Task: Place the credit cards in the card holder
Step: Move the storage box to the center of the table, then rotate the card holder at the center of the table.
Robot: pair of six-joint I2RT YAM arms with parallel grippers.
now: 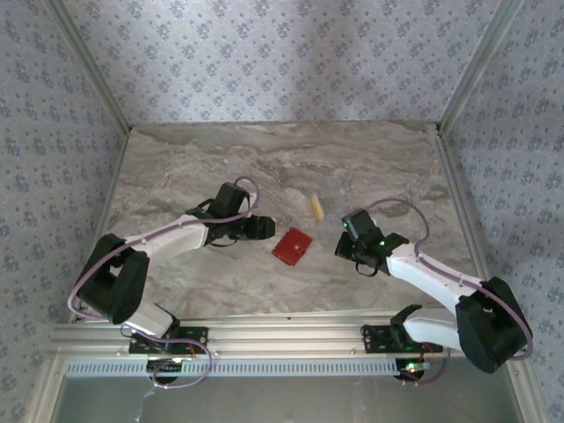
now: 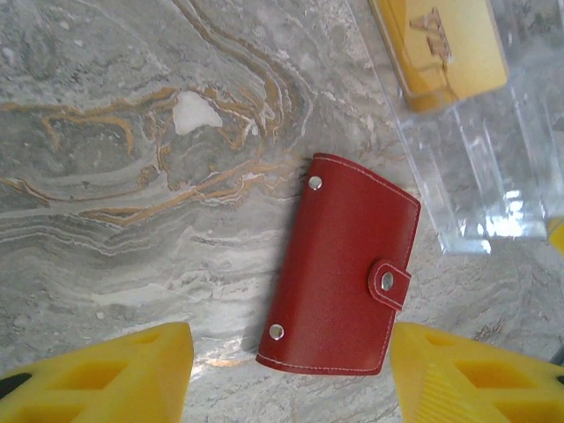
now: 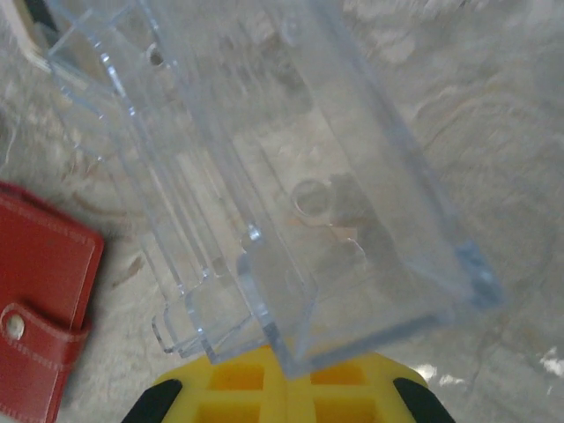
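The red card holder (image 1: 292, 246) lies closed on the marble table, its snap strap fastened (image 2: 348, 269) (image 3: 35, 308). My left gripper (image 1: 264, 227) (image 2: 291, 379) hovers open over its near end, one yellow finger on each side and neither touching it. The tan-yellow credit card (image 1: 316, 207) (image 2: 449, 44) sits just beyond the holder, at the end of a clear plastic box (image 2: 476, 167) (image 3: 282, 185). My right gripper (image 1: 345, 236) (image 3: 295, 374) is shut, with the near corner of that clear box pinched between its fingertips. I cannot make out the pale grey-blue card.
The marble table (image 1: 194, 167) stretches wide behind and to the left of the holder. Patterned walls and metal posts (image 1: 97, 79) close in the sides. The two grippers face each other, with the holder and the clear box close between them.
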